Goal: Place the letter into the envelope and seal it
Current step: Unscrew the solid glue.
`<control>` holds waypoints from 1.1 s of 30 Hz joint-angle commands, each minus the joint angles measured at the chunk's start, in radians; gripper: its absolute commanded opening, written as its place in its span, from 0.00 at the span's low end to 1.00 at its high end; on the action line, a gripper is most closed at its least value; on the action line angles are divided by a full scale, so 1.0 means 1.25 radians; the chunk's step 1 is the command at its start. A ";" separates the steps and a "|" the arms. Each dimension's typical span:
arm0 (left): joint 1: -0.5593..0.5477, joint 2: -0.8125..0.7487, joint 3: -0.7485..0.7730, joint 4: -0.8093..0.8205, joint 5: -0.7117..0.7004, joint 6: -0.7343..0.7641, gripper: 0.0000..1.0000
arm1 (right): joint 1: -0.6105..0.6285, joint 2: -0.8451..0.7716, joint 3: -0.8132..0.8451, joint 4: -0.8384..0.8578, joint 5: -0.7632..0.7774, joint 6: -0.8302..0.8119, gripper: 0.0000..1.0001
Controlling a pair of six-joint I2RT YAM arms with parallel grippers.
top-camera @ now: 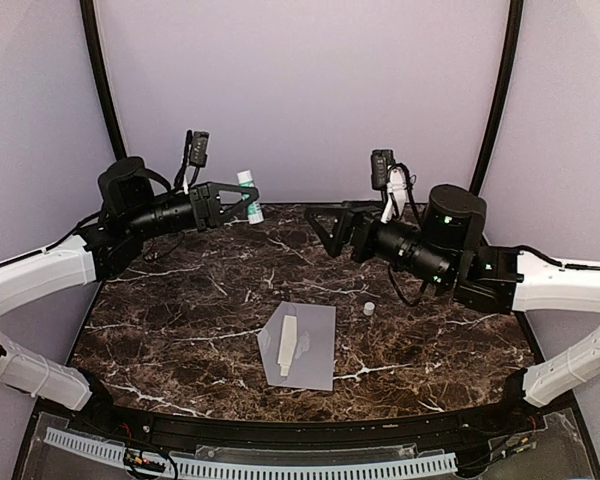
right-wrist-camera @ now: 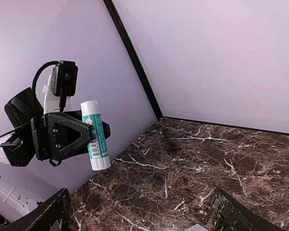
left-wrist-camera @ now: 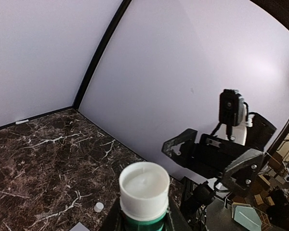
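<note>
Two hands move: left hand (top-camera: 248,203) grips the uncapped glue stick (top-camera: 246,181) for sealing the envelope (top-camera: 315,345); right hand (top-camera: 319,230) gapes empty.

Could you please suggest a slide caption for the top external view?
Left gripper holds a glue stick aloft, right gripper open, envelope flat on the marble table.

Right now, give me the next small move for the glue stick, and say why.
Probably bring the left fingers, shut on the green-and-white glue stick, toward the right gripper. The stick's top is uncapped, a small white cap lies on the dark marble table, and the right fingers stand open and empty.
</note>
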 commanded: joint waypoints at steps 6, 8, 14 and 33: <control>-0.003 -0.017 0.061 0.048 0.197 0.068 0.00 | -0.159 -0.008 -0.010 0.082 -0.423 0.045 0.98; -0.002 -0.005 0.078 0.033 0.219 0.082 0.00 | -0.173 0.012 0.006 0.091 -0.457 0.046 0.98; -0.003 0.024 0.087 0.082 0.261 0.046 0.00 | -0.189 0.099 0.038 0.204 -0.612 0.077 0.95; -0.011 0.083 0.064 0.302 0.347 -0.109 0.00 | -0.123 0.184 0.125 0.166 -0.690 0.029 0.66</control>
